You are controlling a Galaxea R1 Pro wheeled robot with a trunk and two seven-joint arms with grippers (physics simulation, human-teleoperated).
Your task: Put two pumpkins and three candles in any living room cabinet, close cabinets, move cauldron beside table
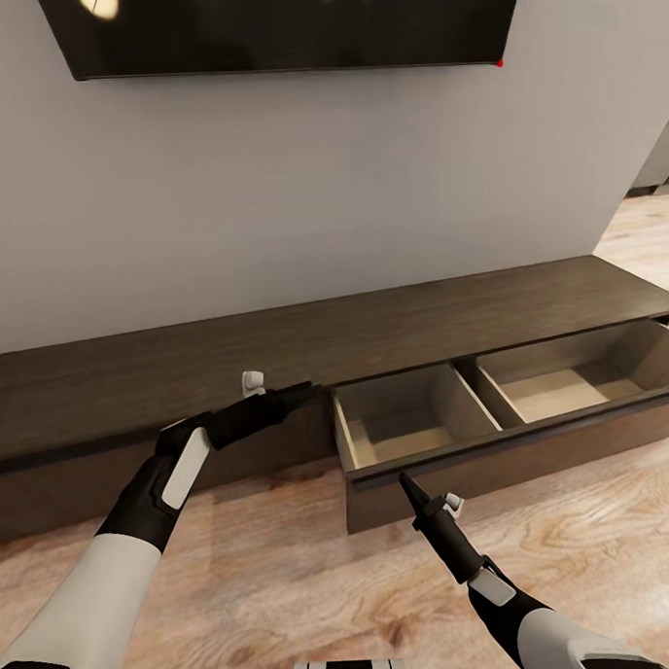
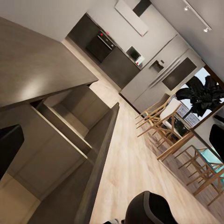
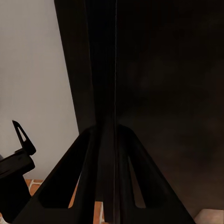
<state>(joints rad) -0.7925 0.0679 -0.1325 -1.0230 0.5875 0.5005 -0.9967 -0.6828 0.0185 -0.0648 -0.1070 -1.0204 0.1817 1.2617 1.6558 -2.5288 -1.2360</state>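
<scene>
Dark-brown wood made up the long, low cabinet (image 1: 451, 320), which ran along the pale wall under the black TV (image 1: 282, 25) and sat on the light wood-plank floor (image 1: 287, 580). Its top was a flat, matte plank with a faint grain. On the robot's right half a wide drawer (image 1: 513, 409) stood pulled out, its dark front panel toward the robot and its inside lined in pale wood. A pale divider split the drawer into two compartments, and both looked bare. The cabinet's left half showed a shut dark front.

The left claw (image 1: 303, 392) reached in at the cabinet's top edge, just beside the open drawer's left corner; its fingers were wide open, with nothing between them. From the left wrist, the cabinet top (image 2: 37, 65) and the open drawer (image 2: 70, 121) ran away toward a distant kitchen and some wooden chairs (image 2: 168, 126).

The right claw (image 1: 407, 487) pointed up at the drawer's front panel, its tip at the dark face. In the right wrist view its two fingers (image 3: 88, 172) were closed on the edge of the drawer's front panel (image 3: 163, 84).
</scene>
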